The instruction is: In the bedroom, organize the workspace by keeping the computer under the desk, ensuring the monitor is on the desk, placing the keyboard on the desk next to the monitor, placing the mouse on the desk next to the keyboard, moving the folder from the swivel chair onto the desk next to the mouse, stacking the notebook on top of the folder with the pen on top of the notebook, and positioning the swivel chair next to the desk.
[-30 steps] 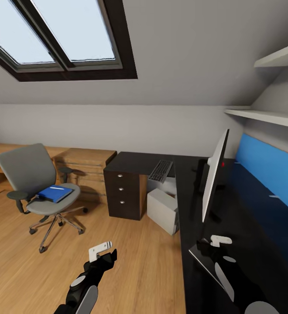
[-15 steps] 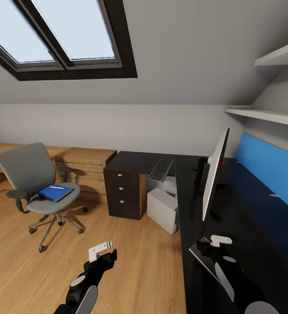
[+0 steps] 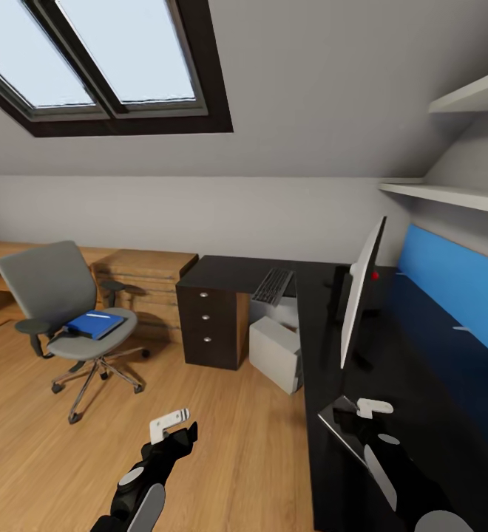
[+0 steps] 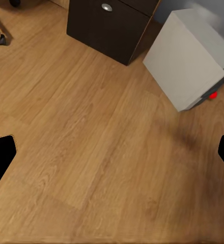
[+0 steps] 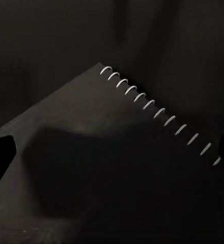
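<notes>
Over the last second the whole head view has shrunk a little, so I have backed away slightly; the furniture itself looks unmoved.

At far left the swivel chair [image 3: 70, 314] stands on the plank floor, well apart from the desk, with the blue folder [image 3: 94, 324] lying on its seat and what looks like the white pen [image 3: 93, 318] on top of it. Nearer, the left gripper [image 3: 174, 427] hangs over bare floor, its jaws spread wide and empty in the left wrist view.

Further right, the keyboard [image 3: 273, 286] lies on the far part of the tabletop [image 3: 229, 272], and the computer [image 3: 275, 355] sits on the floor beneath it. The monitor [image 3: 359, 295] stands upright on the tabletop, seen nearly edge-on.

At near right the right gripper [image 3: 362, 411] hovers over the spiral-bound notebook [image 5: 117, 168] on the tabletop, jaws parted and holding nothing.

My judgement: nothing has been carried yet; the folder must come over first, since the notebook stacks on it.
</notes>
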You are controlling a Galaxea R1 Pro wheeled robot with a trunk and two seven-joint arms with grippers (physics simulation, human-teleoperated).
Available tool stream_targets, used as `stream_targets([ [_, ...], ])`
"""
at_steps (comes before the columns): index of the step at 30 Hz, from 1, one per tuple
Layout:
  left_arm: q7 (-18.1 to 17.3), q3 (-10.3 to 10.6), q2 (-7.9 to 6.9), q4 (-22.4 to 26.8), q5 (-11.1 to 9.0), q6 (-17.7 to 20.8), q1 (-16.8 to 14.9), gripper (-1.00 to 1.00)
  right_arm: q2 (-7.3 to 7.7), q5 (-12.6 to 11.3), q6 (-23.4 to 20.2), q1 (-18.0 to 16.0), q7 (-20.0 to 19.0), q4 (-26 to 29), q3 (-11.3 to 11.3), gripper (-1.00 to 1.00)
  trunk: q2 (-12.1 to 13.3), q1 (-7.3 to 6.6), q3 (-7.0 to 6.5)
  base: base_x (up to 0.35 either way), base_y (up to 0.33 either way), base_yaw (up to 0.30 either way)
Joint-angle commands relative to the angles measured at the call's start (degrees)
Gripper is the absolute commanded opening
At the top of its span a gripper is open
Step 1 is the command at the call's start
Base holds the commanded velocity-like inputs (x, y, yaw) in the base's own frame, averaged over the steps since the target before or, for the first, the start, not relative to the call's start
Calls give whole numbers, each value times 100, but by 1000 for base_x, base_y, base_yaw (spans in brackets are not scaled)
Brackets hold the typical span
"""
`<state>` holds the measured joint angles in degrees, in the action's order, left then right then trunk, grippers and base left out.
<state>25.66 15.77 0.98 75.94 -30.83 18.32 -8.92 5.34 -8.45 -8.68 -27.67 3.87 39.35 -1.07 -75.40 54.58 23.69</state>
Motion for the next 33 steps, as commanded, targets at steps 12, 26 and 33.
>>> stream_targets([
  [12, 44, 8, -2, 9, -46, 13, -2, 100, 2, -59, -28, -1, 26, 12, 10, 100, -4, -3, 7, -76, 0, 0],
  [26, 45, 11, -1, 9, -46, 13, -3, 100, 2, -57, -28, -1, 20, 10, 10, 100, -4, -3, 7, -176, 0, 0],
  [33, 45, 11, -1, 9, -46, 13, -2, 100, 2, -59, -28, -1, 18, 11, 12, 100, -4, -3, 7, -28, 0, 0],
])
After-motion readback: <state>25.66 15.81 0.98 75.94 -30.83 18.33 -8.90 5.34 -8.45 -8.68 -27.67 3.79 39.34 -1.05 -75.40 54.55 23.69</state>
